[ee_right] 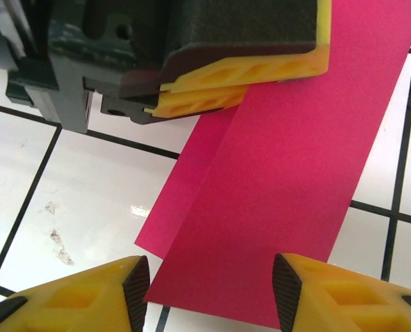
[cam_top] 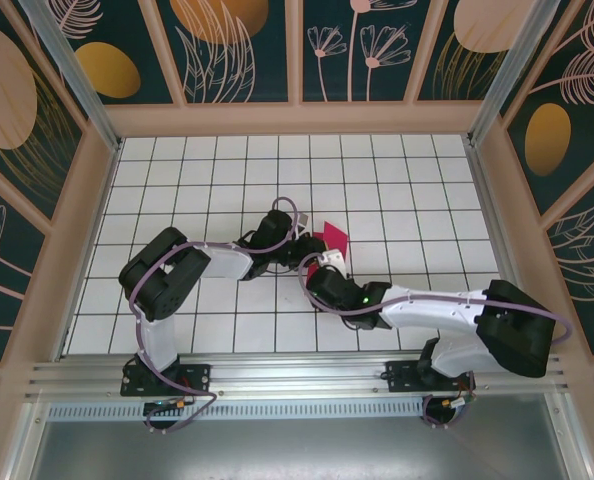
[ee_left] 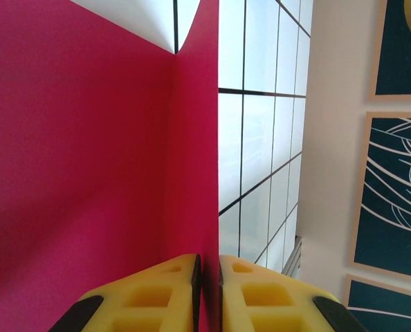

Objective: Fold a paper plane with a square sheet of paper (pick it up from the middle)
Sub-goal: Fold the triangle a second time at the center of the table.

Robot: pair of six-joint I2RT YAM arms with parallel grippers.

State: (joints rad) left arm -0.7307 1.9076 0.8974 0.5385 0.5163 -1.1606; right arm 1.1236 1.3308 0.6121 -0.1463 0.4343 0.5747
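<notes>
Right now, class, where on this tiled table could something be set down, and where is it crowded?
Free: the far tile rows of the table along the back wall, and the right-hand tiles between the paper and the right wall. Crowded: the centre, where the left end effector clamps the paper and the open right end effector hovers by it.

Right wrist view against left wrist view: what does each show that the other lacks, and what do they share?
Right wrist view, not the left: the right gripper, open and straddling the near edge of the pink paper, plus smudges on a floor tile. Left wrist view, not the right: the enclosure wall with its leaf-patterned panels. Both: the left gripper shut on the pink paper, with white tiles behind.
</notes>
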